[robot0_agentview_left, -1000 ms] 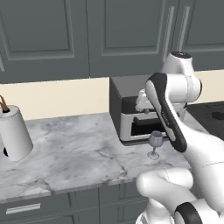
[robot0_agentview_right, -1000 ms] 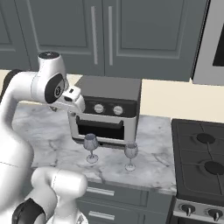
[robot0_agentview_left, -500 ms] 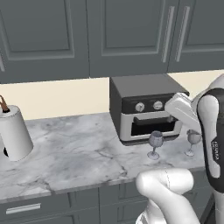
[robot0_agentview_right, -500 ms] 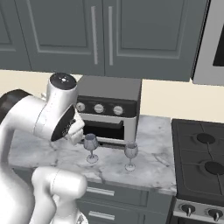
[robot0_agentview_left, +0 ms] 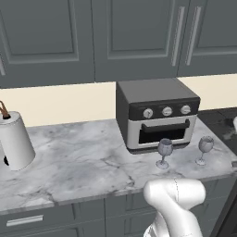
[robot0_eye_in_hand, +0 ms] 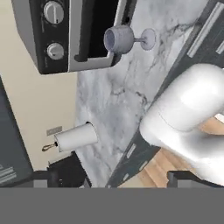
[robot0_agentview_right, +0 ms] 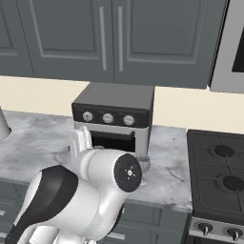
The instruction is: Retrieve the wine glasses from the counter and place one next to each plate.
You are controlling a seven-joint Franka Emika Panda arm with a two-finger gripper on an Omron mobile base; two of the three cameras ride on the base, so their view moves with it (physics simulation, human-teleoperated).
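Observation:
Two clear stemmed wine glasses stand upright on the marble counter [robot0_agentview_left: 83, 162] in front of the toaster oven [robot0_agentview_left: 157, 113]: the left one [robot0_agentview_left: 164, 152] and the right one [robot0_agentview_left: 204, 148]. In the right base view my arm hides one glass, and the other [robot0_agentview_right: 145, 165] peeks out beside it. The rolled hand view shows one wine glass [robot0_eye_in_hand: 120, 38] far ahead, by the oven door. My gripper [robot0_eye_in_hand: 113, 179] is open with nothing between its fingertips [robot0_eye_in_hand: 43, 178], well away from both glasses. The plates are out of view.
A paper towel roll [robot0_agentview_left: 14, 146] stands at the counter's left end, also visible as the roll [robot0_eye_in_hand: 74, 136] in the hand view. A black stove [robot0_agentview_right: 219, 167] adjoins the counter on the right. Grey cabinets [robot0_agentview_left: 115, 37] hang above. Drawer fronts [robot0_agentview_left: 46, 217] run below the counter edge.
The arm has swung away from the oven, leaving the left base view and dropping low across the front of the right base view. Both glasses stand where they were. The gripper stays open.

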